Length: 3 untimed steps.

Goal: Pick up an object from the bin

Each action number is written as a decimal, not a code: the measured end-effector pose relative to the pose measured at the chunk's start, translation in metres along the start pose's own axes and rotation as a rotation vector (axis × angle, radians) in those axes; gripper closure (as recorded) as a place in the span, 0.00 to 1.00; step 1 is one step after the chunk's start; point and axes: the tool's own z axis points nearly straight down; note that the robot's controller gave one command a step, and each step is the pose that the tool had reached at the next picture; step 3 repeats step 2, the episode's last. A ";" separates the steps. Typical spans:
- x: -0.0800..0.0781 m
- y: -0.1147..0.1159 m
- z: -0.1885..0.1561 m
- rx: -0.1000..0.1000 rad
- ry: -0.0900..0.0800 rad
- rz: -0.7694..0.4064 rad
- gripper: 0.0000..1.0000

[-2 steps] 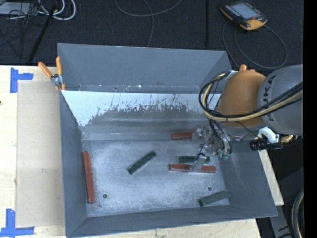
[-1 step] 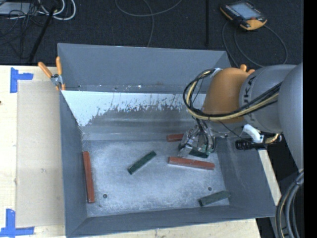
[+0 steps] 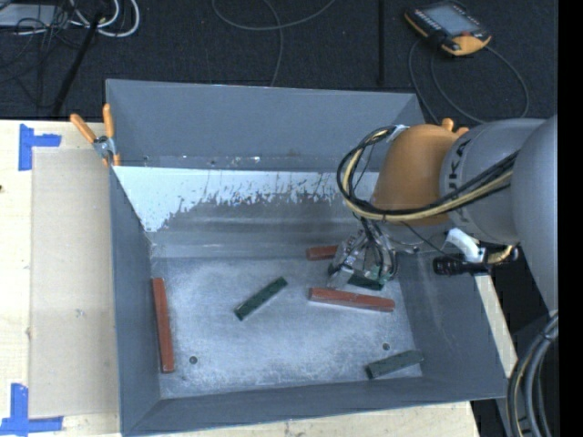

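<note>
Camera view: claw (image 3: 364, 269) low over right-centre of bin (image 3: 228, 144) floor, under orange wrist cover (image 3: 410, 176). Claw state: cannot tell whether spread or pressed together. Flat red-brown bar (image 3: 352, 299) on floor just near of claw, lengthwise left-right. Short red piece (image 3: 321, 253) just left of claw. Dark green block (image 3: 260, 299) farther left, mid-floor, tilted. Long red-brown bar (image 3: 163, 324) along left wall. Dark grey block (image 3: 393, 365) in near right corner.
</note>
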 end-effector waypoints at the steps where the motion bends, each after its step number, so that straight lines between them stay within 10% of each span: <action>1: 0.001 -0.001 -0.002 0.002 0.005 0.000 1.00; 2: 0.005 -0.027 -0.140 0.002 0.005 -0.215 1.00; 3: 0.005 -0.027 -0.140 0.002 0.005 -0.215 1.00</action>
